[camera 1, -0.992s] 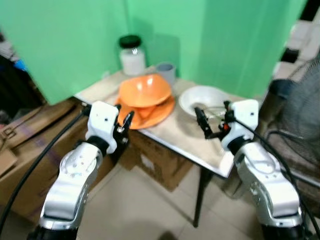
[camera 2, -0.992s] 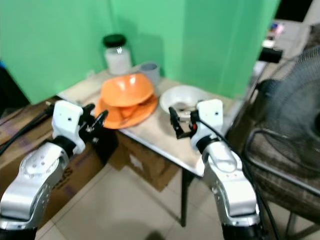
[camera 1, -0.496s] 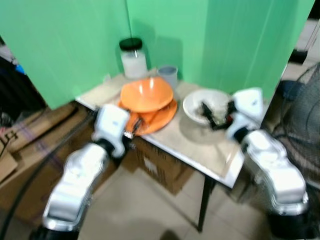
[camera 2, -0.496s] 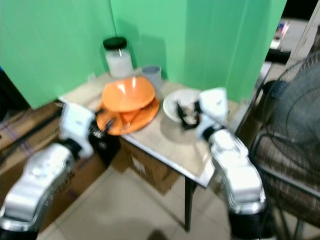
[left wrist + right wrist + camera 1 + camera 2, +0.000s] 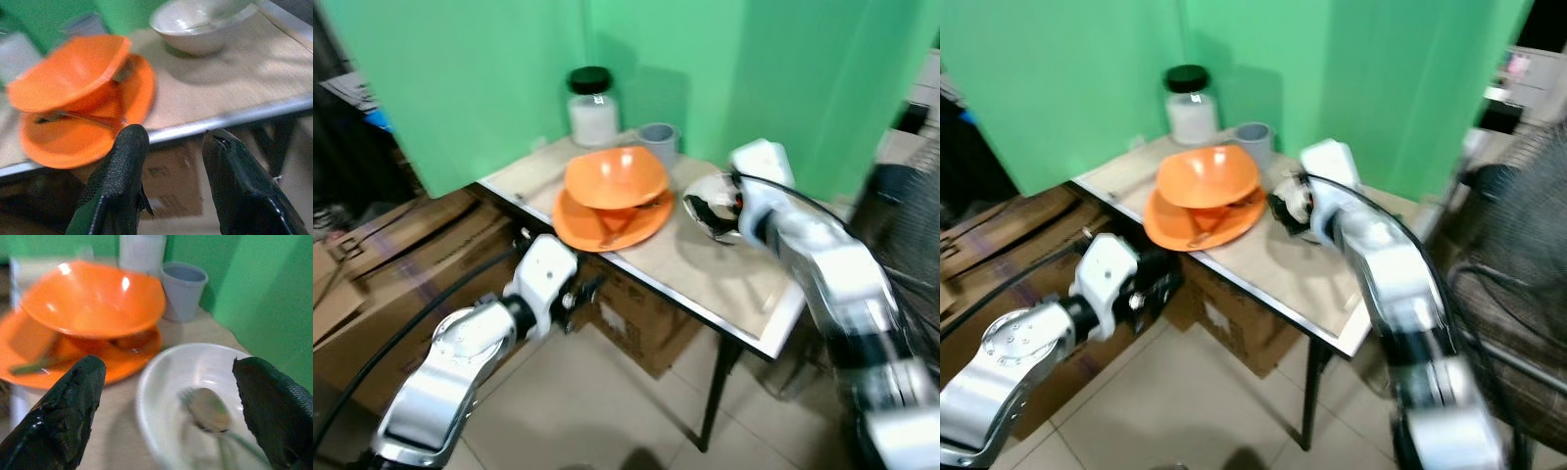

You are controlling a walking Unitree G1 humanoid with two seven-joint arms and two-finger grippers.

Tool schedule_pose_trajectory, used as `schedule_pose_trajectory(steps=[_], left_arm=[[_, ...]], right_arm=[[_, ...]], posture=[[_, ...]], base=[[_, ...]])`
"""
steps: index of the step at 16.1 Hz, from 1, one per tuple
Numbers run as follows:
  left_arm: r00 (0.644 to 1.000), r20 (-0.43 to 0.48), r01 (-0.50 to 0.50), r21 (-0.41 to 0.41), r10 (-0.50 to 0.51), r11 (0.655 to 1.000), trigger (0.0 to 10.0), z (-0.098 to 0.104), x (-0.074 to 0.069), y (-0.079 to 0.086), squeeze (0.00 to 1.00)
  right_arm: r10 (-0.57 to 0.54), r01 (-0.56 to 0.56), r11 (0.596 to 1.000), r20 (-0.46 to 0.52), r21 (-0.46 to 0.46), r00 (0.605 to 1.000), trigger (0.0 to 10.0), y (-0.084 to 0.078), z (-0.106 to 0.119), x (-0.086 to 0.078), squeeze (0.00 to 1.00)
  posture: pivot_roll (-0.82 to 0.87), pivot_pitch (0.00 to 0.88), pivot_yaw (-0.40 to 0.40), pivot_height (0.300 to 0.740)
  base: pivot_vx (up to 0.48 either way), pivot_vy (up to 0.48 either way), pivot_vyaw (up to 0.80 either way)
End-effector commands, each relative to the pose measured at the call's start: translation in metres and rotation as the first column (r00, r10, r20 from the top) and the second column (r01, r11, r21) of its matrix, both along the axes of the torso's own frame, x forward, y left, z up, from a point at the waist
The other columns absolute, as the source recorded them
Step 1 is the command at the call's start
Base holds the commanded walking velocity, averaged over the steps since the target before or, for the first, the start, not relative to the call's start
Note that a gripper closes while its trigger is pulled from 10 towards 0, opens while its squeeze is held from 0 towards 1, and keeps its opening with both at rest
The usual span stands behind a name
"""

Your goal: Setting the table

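Reaching over the table [image 5: 724,284], the right gripper [image 5: 171,396], fingers spread, nears a hard, slick, breakable white bowl [image 5: 195,396], best taken by its rim; left gripper [image 5: 171,171] empty, parted.

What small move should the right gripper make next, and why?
Probably lower the right gripper and close on the white bowl's near rim. Its fingers are spread open over that bowl, which holds a spoon, and nothing is gripped yet. The left gripper hangs open in front of the table edge.

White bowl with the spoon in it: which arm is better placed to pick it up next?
Right. The right gripper hangs open directly over the white bowl and its spoon, while the left gripper sits in front of the table edge, near the orange dishes.
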State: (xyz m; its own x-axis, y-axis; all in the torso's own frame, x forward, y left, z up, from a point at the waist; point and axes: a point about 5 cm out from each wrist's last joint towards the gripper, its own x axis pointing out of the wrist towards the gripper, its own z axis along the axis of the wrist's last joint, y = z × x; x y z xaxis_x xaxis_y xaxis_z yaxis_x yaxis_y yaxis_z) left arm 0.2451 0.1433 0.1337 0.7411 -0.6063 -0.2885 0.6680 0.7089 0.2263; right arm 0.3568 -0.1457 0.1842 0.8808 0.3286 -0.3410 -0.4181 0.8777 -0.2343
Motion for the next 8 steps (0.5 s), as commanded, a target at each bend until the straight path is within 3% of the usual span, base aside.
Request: schedule_pose_trajectory(steps=[1,4,6,7,8], left_arm=[[0.999,-0.032,0.012,0.014,-0.011,1.000,10.0,-0.004,-0.001,0.004,0.00],[0.998,-0.050,0.025,0.018,-0.024,1.000,10.0,-0.002,-0.004,0.011,0.00],[0.997,-0.057,0.045,0.014,-0.044,0.999,10.0,-0.001,-0.007,0.012,0.00],[0.997,-0.054,0.061,0.008,-0.060,0.998,10.0,0.002,-0.008,0.011,0.00],[0.996,-0.050,0.068,0.004,-0.068,0.998,10.0,0.004,-0.008,0.010,0.00]], right_arm=[[0.034,-0.034,0.999,-0.022,-0.029,0.999,10.0,0.002,-0.003,0.008,1.00],[-0.024,0.011,0.995,-0.136,-0.098,0.990,10.0,-0.014,-0.010,0.036,1.00],[-0.039,0.017,0.992,-0.169,-0.127,0.985,10.0,-0.020,-0.009,0.042,1.00],[-0.042,0.012,0.987,-0.185,-0.162,0.982,10.0,-0.026,-0.006,0.044,0.55],[-0.045,0.013,0.986,-0.192,-0.164,0.980,10.0,-0.030,-0.003,0.046,0.00]], posture=[[0.03,0.000,0.067,0.740],[0.05,0.000,0.051,0.740],[0.05,0.000,0.049,0.740],[0.06,0.000,0.045,0.740],[0.06,0.000,0.042,0.740]], base=[[0.000,0.000,0.00],[0.000,0.000,0.00],[0.000,0.000,0.00],[0.000,0.000,0.00],[0.000,0.000,0.00]])
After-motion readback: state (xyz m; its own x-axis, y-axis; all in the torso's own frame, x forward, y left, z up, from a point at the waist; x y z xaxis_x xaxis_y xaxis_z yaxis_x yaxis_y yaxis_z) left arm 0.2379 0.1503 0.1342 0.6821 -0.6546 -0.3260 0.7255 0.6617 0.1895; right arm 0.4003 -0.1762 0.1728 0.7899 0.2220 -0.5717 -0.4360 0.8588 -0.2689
